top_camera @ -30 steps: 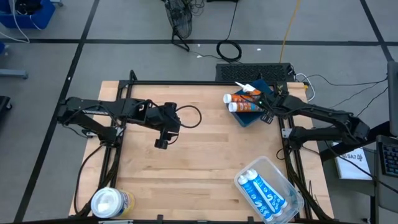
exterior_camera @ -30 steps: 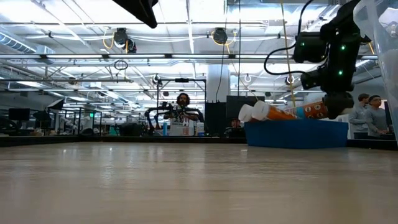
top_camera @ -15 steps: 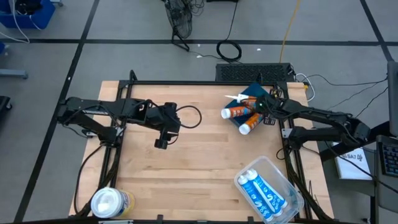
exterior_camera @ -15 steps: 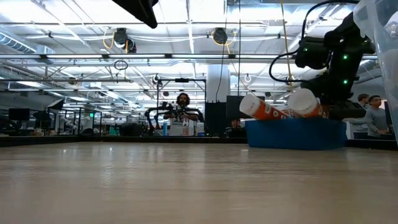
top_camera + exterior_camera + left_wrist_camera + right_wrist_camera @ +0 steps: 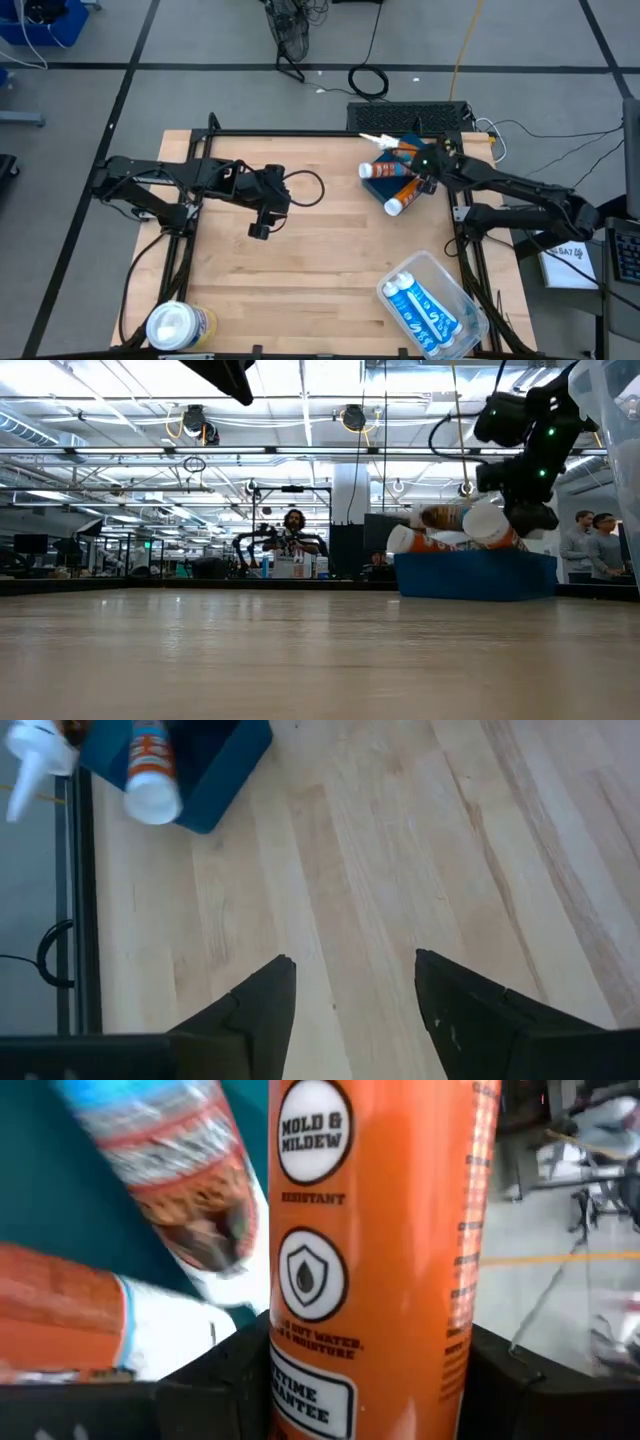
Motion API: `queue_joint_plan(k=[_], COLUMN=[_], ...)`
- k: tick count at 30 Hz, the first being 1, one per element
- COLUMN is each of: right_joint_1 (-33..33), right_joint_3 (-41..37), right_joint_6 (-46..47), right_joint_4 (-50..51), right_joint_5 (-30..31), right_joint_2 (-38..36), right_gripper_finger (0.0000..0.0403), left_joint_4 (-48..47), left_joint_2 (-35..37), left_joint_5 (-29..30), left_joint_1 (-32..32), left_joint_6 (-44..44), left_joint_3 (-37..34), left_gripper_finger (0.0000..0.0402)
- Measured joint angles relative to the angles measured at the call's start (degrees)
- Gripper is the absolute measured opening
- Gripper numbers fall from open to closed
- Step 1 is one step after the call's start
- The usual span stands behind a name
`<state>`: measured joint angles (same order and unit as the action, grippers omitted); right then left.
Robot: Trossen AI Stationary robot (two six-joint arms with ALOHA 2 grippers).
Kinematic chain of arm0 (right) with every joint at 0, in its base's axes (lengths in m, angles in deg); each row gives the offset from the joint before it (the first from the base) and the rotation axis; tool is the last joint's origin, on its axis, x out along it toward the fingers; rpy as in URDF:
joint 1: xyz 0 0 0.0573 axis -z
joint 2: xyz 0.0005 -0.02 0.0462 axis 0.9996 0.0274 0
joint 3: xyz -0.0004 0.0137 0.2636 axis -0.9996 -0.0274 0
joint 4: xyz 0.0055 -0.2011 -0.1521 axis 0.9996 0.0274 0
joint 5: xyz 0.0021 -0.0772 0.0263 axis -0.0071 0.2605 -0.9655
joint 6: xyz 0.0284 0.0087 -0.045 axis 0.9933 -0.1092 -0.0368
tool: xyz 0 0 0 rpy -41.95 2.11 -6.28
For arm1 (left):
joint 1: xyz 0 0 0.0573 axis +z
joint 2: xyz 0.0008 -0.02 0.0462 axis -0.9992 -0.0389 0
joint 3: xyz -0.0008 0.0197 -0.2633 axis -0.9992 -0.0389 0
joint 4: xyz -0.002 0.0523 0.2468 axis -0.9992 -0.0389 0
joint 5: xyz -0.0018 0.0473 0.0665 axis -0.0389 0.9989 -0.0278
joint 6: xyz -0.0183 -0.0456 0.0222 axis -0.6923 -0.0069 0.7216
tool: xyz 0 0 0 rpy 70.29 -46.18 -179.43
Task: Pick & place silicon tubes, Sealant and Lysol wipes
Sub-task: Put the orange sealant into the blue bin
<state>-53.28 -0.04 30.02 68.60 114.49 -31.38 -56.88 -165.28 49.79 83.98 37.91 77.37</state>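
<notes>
- Your right gripper (image 5: pixel 421 186) is clamped on a smooth orange sealant tube (image 5: pixel 375 1230); its glossy label reads "MOLD & MILDEW", and its pointed white nozzle (image 5: pixel 483 525) is raised above the blue bin (image 5: pixel 475 574).
- In the overhead view that tube (image 5: pixel 406 192) slants out over the bin's edge to the left, along the table's back.
- A second orange tube (image 5: pixel 381 168) lies in the bin, beside a third.
- Your left gripper (image 5: pixel 260 231) hangs over bare butcher-block planks (image 5: pixel 400 850) near the table's centre, fingers (image 5: pixel 262 1010) part open with nothing between them.
- The Lysol wipes (image 5: pixel 178 326), a stout yellow cylinder with a round white lid, stand at the near left corner, well apart from both arms.
- A clear plastic tub (image 5: pixel 434 303) at the near right corner holds two white-and-blue tubes (image 5: pixel 424 309).
- People show in the room beyond the table.
</notes>
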Motion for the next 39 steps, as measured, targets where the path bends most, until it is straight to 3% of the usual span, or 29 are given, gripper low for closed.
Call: queue_joint_plan(k=[2, 8, 14, 26, 35, 37, 39], right_joint_1=[0.0, 0.8, 6.4, 9.0, 9.0, 9.0, 9.0], right_joint_3=[0.5, 0.9, 3.0, 2.2, 2.2, 2.2, 2.2], right_joint_6=[-2.0, -18.3, -21.9, -27.0, -21.3, -18.5, -15.4], right_joint_4=[-0.1, -1.5, 2.1, 1.0, 0.3, 0.4, 0.4], right_joint_5=[-3.8, -25.0, -36.5, -34.1, -34.2, -33.8, -33.2], right_joint_2=[-2.1, -8.8, -8.4, 4.0, 4.3, 3.6, 2.7], right_gripper_finger=[0.0204, 0.0204, 0.0204, 0.0204, 0.0204, 0.0231, 0.0282], left_joint_4=[0.0, 0.0, 0.1, 0.2, 0.2, 0.2, 0.2], left_joint_2=[0.0, 0.0, 0.0, 0.0, 0.0, 0.0, 0.0], left_joint_5=[0.0, 0.0, 0.0, -0.1, -0.2, -0.2, -0.2], left_joint_1=[0.0, 0.8, 2.6, 3.8, 3.8, 3.8, 3.8], left_joint_6=[0.1, 0.2, -0.1, -1.4, -1.2, -1.2, -1.2], left_joint_3=[0.0, 0.0, 0.0, 0.0, 0.0, 0.0, 0.0], left_gripper_finger=[0.0211, 0.022, 0.0213, 0.0199, 0.0217, 0.022, 0.022])
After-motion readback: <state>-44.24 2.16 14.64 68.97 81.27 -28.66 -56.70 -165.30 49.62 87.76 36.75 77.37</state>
